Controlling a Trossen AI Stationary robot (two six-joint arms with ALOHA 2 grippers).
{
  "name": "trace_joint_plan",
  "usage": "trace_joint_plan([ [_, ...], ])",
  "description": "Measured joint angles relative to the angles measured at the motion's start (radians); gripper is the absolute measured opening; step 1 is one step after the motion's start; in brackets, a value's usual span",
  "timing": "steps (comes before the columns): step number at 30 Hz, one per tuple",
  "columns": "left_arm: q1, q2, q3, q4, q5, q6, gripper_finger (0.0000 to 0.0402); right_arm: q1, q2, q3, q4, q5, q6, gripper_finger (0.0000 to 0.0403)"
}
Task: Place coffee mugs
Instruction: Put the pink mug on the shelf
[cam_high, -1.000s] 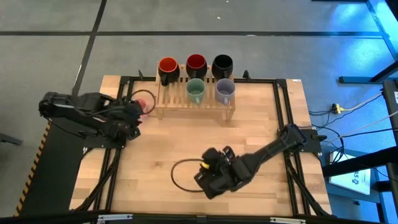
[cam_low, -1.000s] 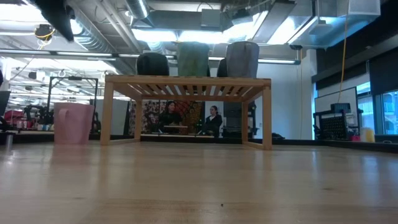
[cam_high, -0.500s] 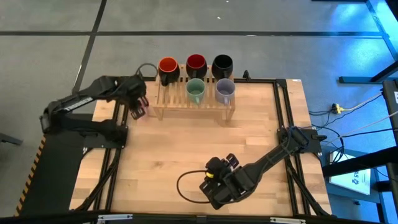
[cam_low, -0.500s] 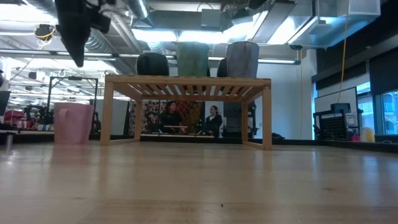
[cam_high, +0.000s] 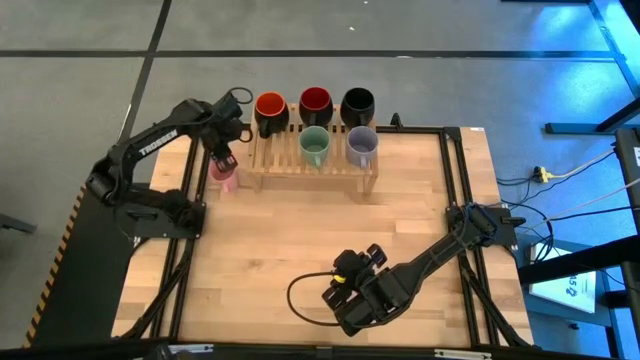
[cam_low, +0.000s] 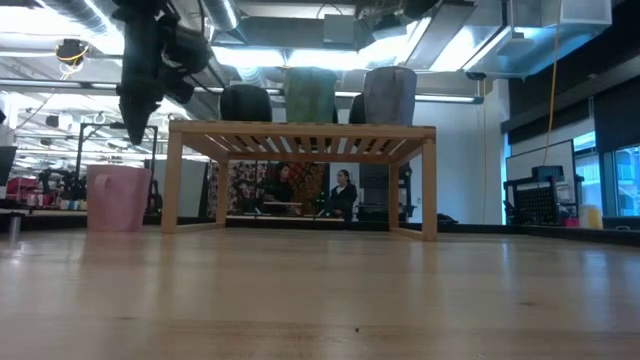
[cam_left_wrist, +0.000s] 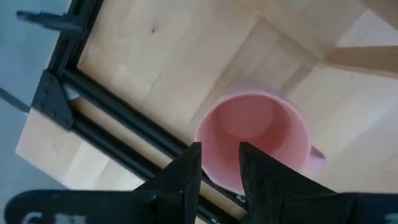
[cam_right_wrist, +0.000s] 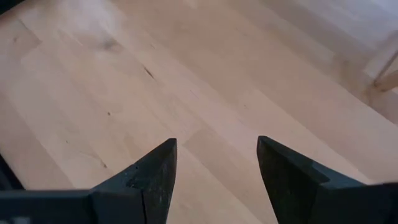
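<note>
The pink mug (cam_high: 225, 175) stands upright on its base on the table, just left of the wooden rack (cam_high: 313, 170); it also shows in the low view (cam_low: 118, 198). My left gripper (cam_high: 220, 155) hangs above it, open by a narrow gap. In the left wrist view my left gripper (cam_left_wrist: 219, 163) has its tips over the pink mug's (cam_left_wrist: 252, 134) near rim, clear of it. On the rack stand the orange (cam_high: 270, 105), dark red (cam_high: 315, 100), black (cam_high: 357, 101), green (cam_high: 314, 147) and lavender (cam_high: 361, 146) mugs. My right gripper (cam_high: 350, 292) is open, raised over the near table.
The rack's left leg (cam_low: 172, 178) stands close beside the pink mug. Black frame rails (cam_high: 190, 200) run along the table's left and right sides. A black cable loop (cam_high: 305, 300) lies by the right gripper. Bare wood (cam_high: 300, 230) spans the table's middle.
My left arm has stretched out from the table's left side toward the far edge, and its gripper has come in over the pink mug and lowered toward it. My right gripper has drifted a little toward the near edge. The mugs have stayed put.
</note>
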Motion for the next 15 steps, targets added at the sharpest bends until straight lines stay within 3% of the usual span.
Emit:
trace_joint_plan([
  [10,0.074,-0.009,-0.148,0.117,0.027,0.089,0.0102,0.004,0.0,-0.022,-0.021,-0.001,0.025,0.0209],
  [15,0.084,-0.007,-0.246,0.196,-0.021,0.109,0.0102,0.005,0.0,-0.022,-0.037,0.006,0.04,0.0209],
])
